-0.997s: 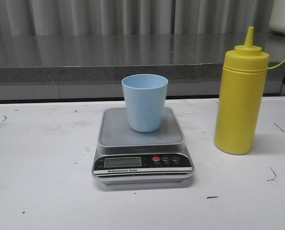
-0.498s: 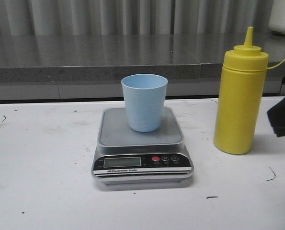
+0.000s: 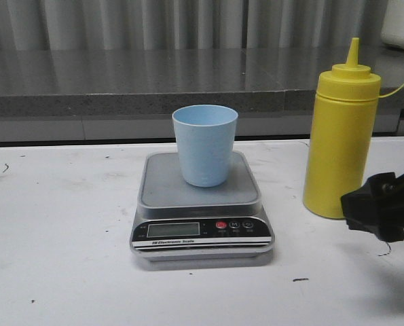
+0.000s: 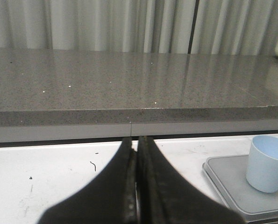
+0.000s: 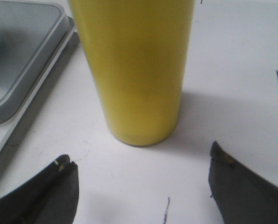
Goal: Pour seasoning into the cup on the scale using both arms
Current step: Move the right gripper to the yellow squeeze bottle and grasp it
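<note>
White table (image 3: 66, 272): one cup (image 3: 204, 145), one seasoning (image 3: 340, 139).

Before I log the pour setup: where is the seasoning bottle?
In the front view the seasoning bottle stands upright on the white table's right side, beside the scale that holds the cup.

White table (image 3: 59, 272) with silver scale (image 3: 202, 234) and upright yellow seasoning bottle (image 3: 339, 136).
</note>
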`<state>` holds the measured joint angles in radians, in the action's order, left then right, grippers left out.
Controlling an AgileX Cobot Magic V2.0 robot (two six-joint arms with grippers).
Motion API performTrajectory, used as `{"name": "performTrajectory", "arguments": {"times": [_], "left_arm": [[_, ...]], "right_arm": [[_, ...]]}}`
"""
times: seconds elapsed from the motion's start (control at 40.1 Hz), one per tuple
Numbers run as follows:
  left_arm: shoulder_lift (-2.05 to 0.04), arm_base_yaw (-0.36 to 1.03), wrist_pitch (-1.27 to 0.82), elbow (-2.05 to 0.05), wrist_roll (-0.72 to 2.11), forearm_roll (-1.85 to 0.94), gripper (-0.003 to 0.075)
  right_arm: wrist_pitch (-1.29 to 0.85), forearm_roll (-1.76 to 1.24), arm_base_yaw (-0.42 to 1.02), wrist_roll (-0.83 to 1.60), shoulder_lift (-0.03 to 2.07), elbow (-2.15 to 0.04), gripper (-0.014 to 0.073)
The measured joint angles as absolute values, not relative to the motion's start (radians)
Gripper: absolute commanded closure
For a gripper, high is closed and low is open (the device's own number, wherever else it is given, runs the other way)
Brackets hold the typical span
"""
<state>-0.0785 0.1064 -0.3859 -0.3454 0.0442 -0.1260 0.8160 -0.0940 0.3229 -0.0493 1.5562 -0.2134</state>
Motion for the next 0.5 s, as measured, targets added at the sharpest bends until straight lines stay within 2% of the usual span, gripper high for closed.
{"name": "performTrajectory", "arguments": {"times": [0.224, 0.498], "left_arm": [[-0.078, 0.106, -0.386, -0.345, 0.044, -0.126, 0.074], [-0.078, 0.106, -0.386, -0.345, 0.044, -0.126, 0.074]], "right_arm": [[1.084, -0.079, 0.329, -0.067, 1.699, -0.213, 0.0002], [1.134, -0.079, 0.329, -0.118, 1.821, -0.237, 0.0002]]}}
